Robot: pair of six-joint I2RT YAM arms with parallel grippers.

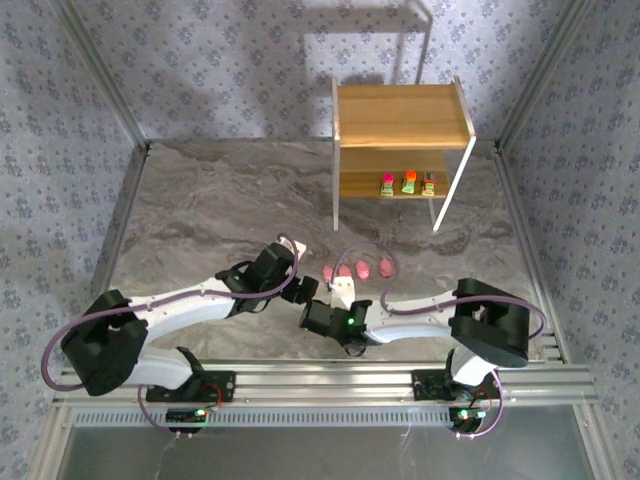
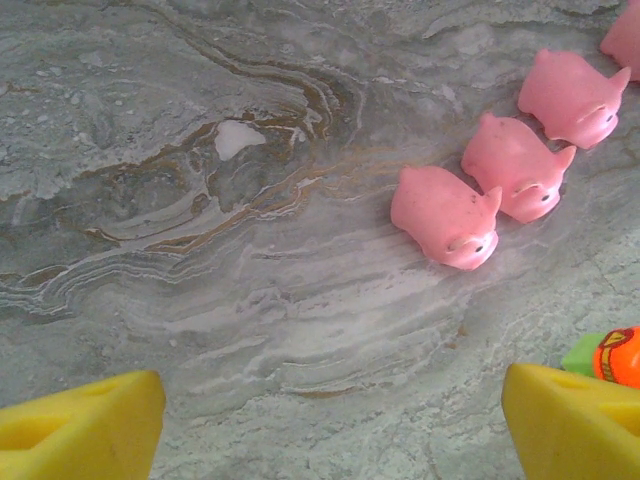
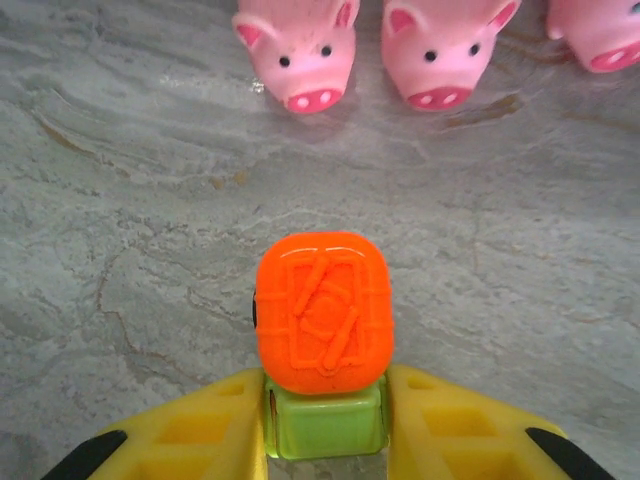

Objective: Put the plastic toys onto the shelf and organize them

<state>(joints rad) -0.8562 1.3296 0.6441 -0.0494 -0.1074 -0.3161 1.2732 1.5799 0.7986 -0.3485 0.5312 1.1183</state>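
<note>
My right gripper [image 3: 325, 425] is shut on the green base of a blocky toy with an orange top [image 3: 323, 310], low over the table. Three pink pig toys [image 3: 297, 50] [image 3: 440, 50] [image 3: 600, 35] face it in a row just beyond. My left gripper [image 2: 333, 400] stands open over bare table, with nothing between its yellow fingers [image 2: 80, 430]. Several pigs [image 2: 445, 215] lie ahead to its right, and the orange toy [image 2: 620, 355] shows at the right edge. The shelf [image 1: 400, 115] stands at the back, with three blocky toys [image 1: 409, 183] on its lower board.
From above, both grippers [image 1: 305, 290] [image 1: 343, 295] sit close together near the table's front middle, just before the pig row [image 1: 355, 270]. A shadow falls on the wall behind the shelf. Patterned walls enclose the marbled table [image 1: 200, 200].
</note>
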